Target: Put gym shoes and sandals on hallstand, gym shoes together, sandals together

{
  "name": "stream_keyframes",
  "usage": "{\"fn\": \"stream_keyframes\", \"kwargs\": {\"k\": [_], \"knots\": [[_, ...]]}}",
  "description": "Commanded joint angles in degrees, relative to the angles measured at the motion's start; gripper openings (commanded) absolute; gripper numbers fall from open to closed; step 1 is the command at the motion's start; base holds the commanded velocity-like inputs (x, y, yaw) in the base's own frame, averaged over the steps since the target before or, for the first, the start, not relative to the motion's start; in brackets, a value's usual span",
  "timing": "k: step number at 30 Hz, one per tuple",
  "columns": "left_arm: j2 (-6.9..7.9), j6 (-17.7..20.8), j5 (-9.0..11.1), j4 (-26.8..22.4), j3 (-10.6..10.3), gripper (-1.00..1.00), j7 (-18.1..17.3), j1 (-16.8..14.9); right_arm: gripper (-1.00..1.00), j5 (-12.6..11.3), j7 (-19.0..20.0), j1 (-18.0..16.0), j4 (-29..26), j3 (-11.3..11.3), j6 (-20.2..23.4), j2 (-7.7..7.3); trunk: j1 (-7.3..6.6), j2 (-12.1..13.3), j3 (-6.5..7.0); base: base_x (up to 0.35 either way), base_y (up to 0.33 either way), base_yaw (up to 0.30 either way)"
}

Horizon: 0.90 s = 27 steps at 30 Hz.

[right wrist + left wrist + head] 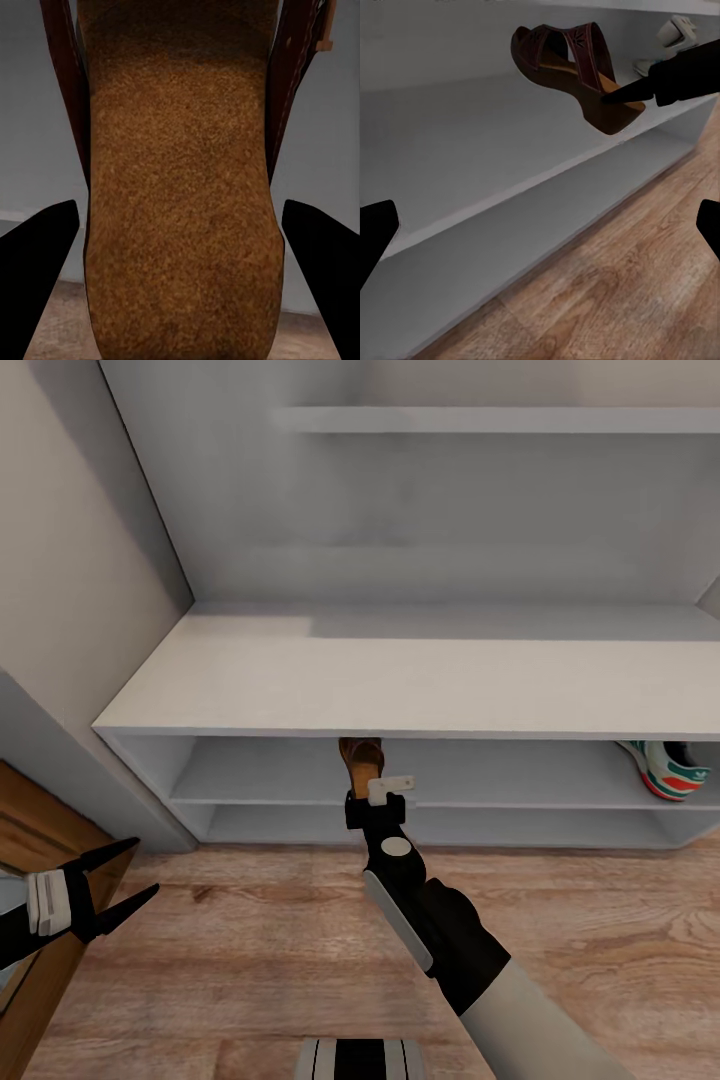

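My right gripper (363, 778) reaches into the pale grey hallstand (400, 680) and is shut on the heel end of a dark brown sandal (360, 757). In the left wrist view the sandal (574, 67) hangs tilted just above the upper shelf tier, a black finger (634, 90) pinching its heel. The right wrist view shows its tan footbed (180, 180) between both fingers (37, 277). One gym shoe (668, 768), cream with green stripes and an orange-red heel, sits on the upper tier at the far right. My left gripper (145, 867) hovers open and holds nothing, low at the left over the corridor floor (250, 940).
A beige wall and grey side panel (60, 660) close off the left of the hallstand. A brown wooden panel (30, 830) stands at the lower left beside my left arm. Above the hallstand's top a grey wall shelf (500, 420) juts out.
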Motion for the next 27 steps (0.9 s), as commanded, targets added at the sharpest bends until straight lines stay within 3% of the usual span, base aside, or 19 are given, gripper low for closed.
{"fn": "stream_keyframes", "kwargs": {"k": [1,27], "knots": [[0.0,-0.1,0.1,0.0,0.0,1.0,-0.2,0.0,-1.0,-0.3,-0.4,0.0,-0.1,0.1,0.2,0.0,0.02,0.0,-0.04,0.196,0.0,0.0],[-0.01,-0.1,0.1,0.0,0.0,1.0,-0.1,0.0,-1.0,-0.3,-0.4,0.0,0.2,0.1,0.2,0.0,0.02,0.0,-0.04,0.018,0.0,0.0]]}}
